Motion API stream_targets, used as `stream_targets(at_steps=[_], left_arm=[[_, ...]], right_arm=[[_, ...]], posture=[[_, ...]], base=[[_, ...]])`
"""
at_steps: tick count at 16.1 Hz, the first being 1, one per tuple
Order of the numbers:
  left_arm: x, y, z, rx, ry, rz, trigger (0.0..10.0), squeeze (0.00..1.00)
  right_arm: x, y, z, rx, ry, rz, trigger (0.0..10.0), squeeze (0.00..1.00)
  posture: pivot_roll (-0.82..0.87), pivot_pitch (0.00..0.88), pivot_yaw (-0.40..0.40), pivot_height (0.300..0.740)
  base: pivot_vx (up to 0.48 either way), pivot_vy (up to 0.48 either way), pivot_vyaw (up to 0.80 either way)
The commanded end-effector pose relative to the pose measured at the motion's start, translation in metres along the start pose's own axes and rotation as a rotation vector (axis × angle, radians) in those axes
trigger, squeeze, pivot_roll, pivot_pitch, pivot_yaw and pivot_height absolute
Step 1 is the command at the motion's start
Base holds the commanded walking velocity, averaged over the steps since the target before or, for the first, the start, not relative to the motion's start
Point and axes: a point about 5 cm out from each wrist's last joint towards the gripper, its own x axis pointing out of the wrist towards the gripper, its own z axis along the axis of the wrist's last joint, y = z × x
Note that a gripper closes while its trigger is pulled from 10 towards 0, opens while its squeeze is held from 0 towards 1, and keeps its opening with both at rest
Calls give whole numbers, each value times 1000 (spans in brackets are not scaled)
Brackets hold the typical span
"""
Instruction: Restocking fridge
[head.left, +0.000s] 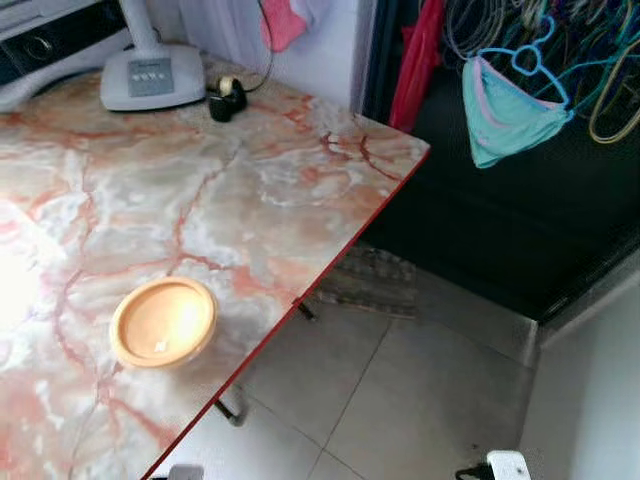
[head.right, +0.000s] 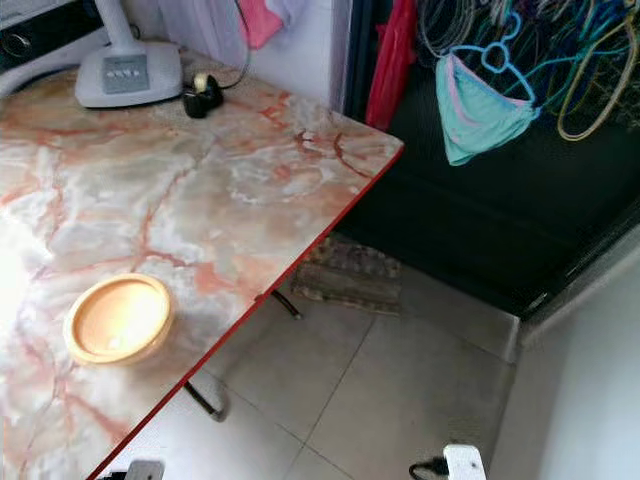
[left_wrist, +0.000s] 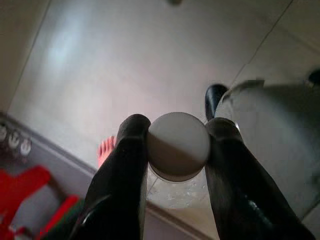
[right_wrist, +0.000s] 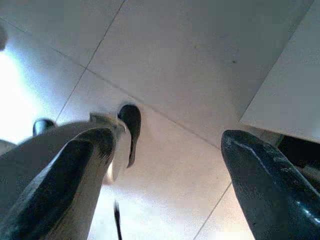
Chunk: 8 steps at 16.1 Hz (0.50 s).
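My left gripper (left_wrist: 178, 131) is shut on a clear bottle with a round pale cap (left_wrist: 178, 145). The cap sits squeezed between the two black fingers (left_wrist: 125, 170), held over grey floor tiles. My right gripper (right_wrist: 167, 142) hangs open above light floor tiles with nothing between its fingers. One of my dark feet (right_wrist: 131, 122) shows below it.
A marble-patterned table (head.left: 300, 200) with a red edge stands on my left. It carries an orange bowl (head.left: 163, 322), a white fan base (head.left: 152, 78) and a tape roll (head.left: 228, 98). A mat (head.left: 368, 282) lies by a dark doorway where hangers (head.left: 540, 60) and a turquoise garment (head.left: 505, 115) hang.
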Motion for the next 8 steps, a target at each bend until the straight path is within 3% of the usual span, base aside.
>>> stream_targets(at_steps=[1,3,6,8], left_arm=[[-2,1,-9,14,38,-3,10000,0],[-3,3,-14,25,52,-3,10000,0],[-5,4,-21,28,68,-2,10000,0],[-7,7,-27,29,79,0,10000,0]], right_arm=[[-2,-3,-9,16,28,-11,10000,0],[-2,-3,-9,18,27,-12,10000,0],[-2,-3,-10,23,28,-15,10000,0],[-2,-3,-10,20,31,-15,10000,0]], posture=[[68,159,-21,740],[68,159,-22,740],[68,160,-23,740],[68,160,-23,740]], base=[[0,0,0],[0,0,0],[0,-311,0],[0,-330,-700]])
